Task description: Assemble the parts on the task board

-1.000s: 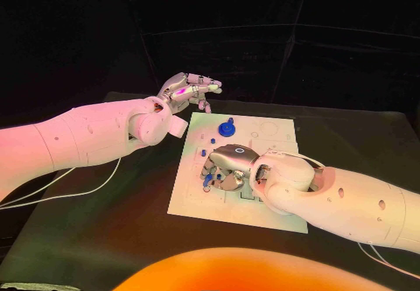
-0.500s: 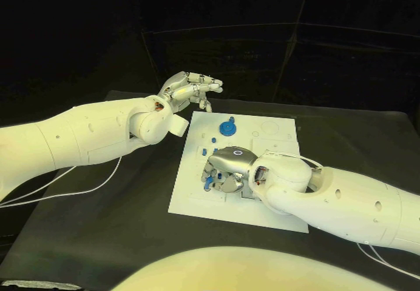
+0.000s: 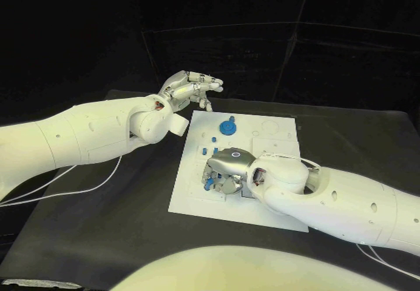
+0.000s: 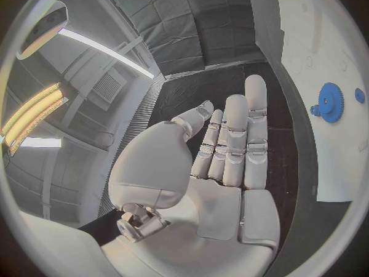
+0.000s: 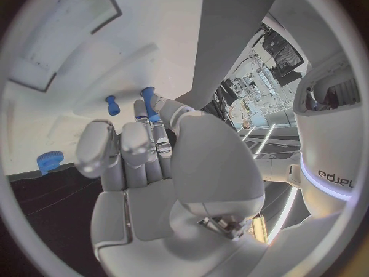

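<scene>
1. Hovering beyond the far-left corner of the task board (image 3: 197, 200), the left hand (image 3: 188, 85) is empty, fingers loosely extended.
2. Left of centre on the board, the right hand (image 3: 229, 170) pinches a small blue peg (image 5: 149, 103).
3. The peg looks light, rigid and smooth; gripping its shank seems best.
4. A blue gear (image 3: 227, 128) lies farther away.

From my head view, a black counter (image 3: 105, 218) sits in front of dark padded wall panels (image 3: 289, 54) with pale seams. My left wrist view shows grey quilted wall panels (image 4: 192, 24) and long lit ceiling light strips (image 4: 100, 49), one glowing yellow (image 4: 31, 114).
</scene>
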Available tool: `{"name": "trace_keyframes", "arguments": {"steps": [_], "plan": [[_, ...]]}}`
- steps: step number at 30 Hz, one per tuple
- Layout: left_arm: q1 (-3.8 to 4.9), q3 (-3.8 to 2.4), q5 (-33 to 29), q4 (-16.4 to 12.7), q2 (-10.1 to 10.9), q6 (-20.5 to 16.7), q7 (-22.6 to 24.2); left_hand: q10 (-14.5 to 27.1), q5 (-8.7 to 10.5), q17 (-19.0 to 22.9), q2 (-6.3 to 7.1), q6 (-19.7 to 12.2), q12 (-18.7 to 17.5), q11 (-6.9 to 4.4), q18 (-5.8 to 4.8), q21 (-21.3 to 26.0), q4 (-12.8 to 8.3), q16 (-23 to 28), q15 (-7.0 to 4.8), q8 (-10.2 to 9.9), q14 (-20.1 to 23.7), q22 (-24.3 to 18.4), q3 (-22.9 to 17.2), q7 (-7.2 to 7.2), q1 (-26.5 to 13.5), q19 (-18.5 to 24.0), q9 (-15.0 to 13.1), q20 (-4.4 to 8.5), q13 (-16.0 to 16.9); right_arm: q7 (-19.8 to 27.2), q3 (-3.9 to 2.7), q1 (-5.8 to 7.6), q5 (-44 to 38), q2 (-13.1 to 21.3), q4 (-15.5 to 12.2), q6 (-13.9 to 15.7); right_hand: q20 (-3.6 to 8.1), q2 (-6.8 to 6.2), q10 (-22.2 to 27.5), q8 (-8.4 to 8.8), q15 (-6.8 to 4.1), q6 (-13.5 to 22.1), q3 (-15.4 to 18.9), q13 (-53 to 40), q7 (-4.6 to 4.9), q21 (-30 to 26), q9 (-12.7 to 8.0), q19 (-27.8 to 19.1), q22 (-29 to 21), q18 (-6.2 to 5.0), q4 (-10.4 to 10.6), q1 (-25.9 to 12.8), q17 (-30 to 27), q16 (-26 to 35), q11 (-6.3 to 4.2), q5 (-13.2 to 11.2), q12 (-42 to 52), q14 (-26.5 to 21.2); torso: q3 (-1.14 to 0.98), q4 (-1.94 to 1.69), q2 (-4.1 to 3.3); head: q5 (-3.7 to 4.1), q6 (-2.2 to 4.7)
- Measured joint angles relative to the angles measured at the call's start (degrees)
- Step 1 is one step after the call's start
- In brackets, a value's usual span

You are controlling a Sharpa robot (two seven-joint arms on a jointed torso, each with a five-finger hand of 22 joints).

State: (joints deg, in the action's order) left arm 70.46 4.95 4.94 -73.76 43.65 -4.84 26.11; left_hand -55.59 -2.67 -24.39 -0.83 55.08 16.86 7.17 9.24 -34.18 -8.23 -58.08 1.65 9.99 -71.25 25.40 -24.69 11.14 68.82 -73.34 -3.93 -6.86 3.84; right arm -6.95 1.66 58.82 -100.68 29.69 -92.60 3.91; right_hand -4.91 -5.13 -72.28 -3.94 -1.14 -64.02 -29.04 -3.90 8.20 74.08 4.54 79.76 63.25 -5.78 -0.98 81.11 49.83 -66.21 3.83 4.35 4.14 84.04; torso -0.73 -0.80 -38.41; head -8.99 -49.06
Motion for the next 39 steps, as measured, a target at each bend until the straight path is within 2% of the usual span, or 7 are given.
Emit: {"name": "trace_keyframes", "arguments": {"steps": [7, 13, 17, 27, 33, 34, 39], "plan": [[0.00, 0.00, 0.00, 0.00, 0.00, 0.03, -0.03, 0.00, 0.00, 0.00, 0.00, 0.00, 0.00, 0.00, 0.00, 0.00, 0.00, 0.00, 0.00, 0.00, 0.00, 0.00, 0.00, 0.00, 0.00, 0.00, 0.00, 0.00, 0.04, -0.30, 0.31, 0.03, -1.19, -0.41, 0.09, -0.11, 0.00, -0.29, 0.00, 0.02, 0.00, 0.01, 0.16, -0.03, -0.01, 0.00, 0.00, 0.00, -0.14, 0.00, -0.15, -0.29, -0.15, 0.00, 0.00, 0.36, 0.01, 0.00, 0.01, 0.06, 0.03, -0.01, -0.01], [0.00, 0.00, 0.00, 0.00, 0.00, 0.05, -0.06, 0.00, 0.00, 0.00, 0.00, 0.00, 0.00, 0.00, 0.01, 0.00, 0.00, 0.00, 0.00, 0.00, 0.00, 0.00, 0.00, 0.00, 0.00, 0.00, 0.00, 0.00, 0.04, -0.49, 1.20, 0.07, -1.71, -0.54, -0.01, 0.16, -0.93, -2.39, 5.23, 0.17, 1.05, 3.54, 1.90, 0.44, 1.25, -0.73, -0.65, -0.93, -1.30, 0.00, 0.42, -3.32, -0.89, 0.00, 1.41, 1.64, -0.71, -0.41, 0.02, 0.07, 0.05, -0.02, 0.03], [0.00, 0.00, 0.00, -0.02, 0.03, 0.06, -0.10, 0.00, 0.00, -0.01, 0.00, 0.00, 0.00, 0.00, 0.00, 0.00, 0.00, 0.00, 0.00, 0.00, 0.00, 0.01, 0.00, 0.00, 0.00, 0.00, 0.00, 0.00, 0.04, -0.56, 1.51, -0.12, -1.70, -0.54, 0.08, 0.23, -1.23, -3.54, 7.64, 0.17, 1.25, 6.88, 3.55, 0.34, 1.35, -1.33, -0.86, -1.23, -2.15, 0.00, 0.79, -4.46, -1.05, 0.06, 2.00, 1.64, -0.58, -0.61, 0.02, 0.07, 0.05, -0.02, 0.05], [0.01, 0.00, 0.00, -0.04, 0.07, 0.10, -0.20, 0.00, 0.00, 0.07, 0.00, -0.21, 0.24, 0.00, 0.00, 0.22, -0.18, 0.00, 0.00, 0.25, 0.00, 0.01, 0.18, 0.21, 0.00, 0.00, 0.00, 0.00, 0.03, -0.56, 1.60, -0.12, -1.24, -0.49, 0.02, 1.00, -1.23, -3.37, 7.73, 0.17, 1.25, 9.35, 4.70, 0.18, 1.14, -1.36, -0.85, -1.24, -2.23, 0.00, 0.91, -4.74, -1.66, 0.54, 1.90, 1.33, 0.09, -0.61, 0.02, 0.04, 0.05, 0.01, 0.10], [0.01, 0.00, 0.00, -0.04, 0.07, 0.16, -0.26, 0.00, 0.00, 0.06, 0.00, -0.21, 0.24, 0.00, 0.00, 0.22, -0.17, 0.00, 0.00, 0.25, 0.00, -0.04, 0.17, 0.21, 0.00, 0.00, 0.00, 0.00, 0.03, -0.73, 1.63, -0.12, -0.98, -0.08, -0.08, 3.58, -1.56, -3.33, 14.94, 0.39, 1.81, 19.53, 8.24, 0.22, 0.60, -5.55, -1.02, -3.83, -7.94, 0.00, 0.48, -4.69, -5.40, 3.34, 2.35, 1.33, -0.01, -1.49, 0.00, 0.04, 0.04, 0.07, 0.14], [0.01, 0.00, 0.00, -0.04, 0.07, 0.18, -0.26, 0.00, 0.00, 0.06, 0.00, -0.21, 0.24, 0.00, 0.00, 0.22, -0.17, 0.00, 0.00, 0.25, 0.00, -0.04, 0.17, 0.21, 0.00, 0.00, 0.00, 0.00, 0.03, -0.79, 1.63, -0.12, -0.95, 0.08, -0.12, 4.27, -1.63, -3.10, 15.65, 0.46, 1.88, 20.88, 8.83, 0.22, 0.48, -5.99, -1.04, -3.91, -8.48, -0.55, 0.44, -4.46, -5.79, 3.65, 2.41, 1.33, -0.01, -1.68, -0.01, 0.04, 0.04, 0.08, 0.14], [0.01, 0.00, 0.00, 0.01, 0.07, 0.26, -0.30, 0.00, 0.00, 0.06, 0.00, -0.21, 0.24, 0.00, 0.00, 0.22, -0.17, 0.00, 0.00, 0.25, 0.00, -0.04, 0.17, 0.21, 0.00, 0.00, 0.00, 0.00, 0.02, -0.94, 1.63, -0.12, -0.68, 1.06, -0.65, 8.47, -1.63, -2.83, 16.31, 0.46, 1.95, 21.99, 9.83, 0.16, 0.34, -6.21, -1.03, -3.90, -9.04, -0.92, 0.35, -4.20, -6.45, 3.82, 2.52, 1.33, 0.41, -1.75, -0.06, 0.05, 0.04, 0.26, 0.25]]}}
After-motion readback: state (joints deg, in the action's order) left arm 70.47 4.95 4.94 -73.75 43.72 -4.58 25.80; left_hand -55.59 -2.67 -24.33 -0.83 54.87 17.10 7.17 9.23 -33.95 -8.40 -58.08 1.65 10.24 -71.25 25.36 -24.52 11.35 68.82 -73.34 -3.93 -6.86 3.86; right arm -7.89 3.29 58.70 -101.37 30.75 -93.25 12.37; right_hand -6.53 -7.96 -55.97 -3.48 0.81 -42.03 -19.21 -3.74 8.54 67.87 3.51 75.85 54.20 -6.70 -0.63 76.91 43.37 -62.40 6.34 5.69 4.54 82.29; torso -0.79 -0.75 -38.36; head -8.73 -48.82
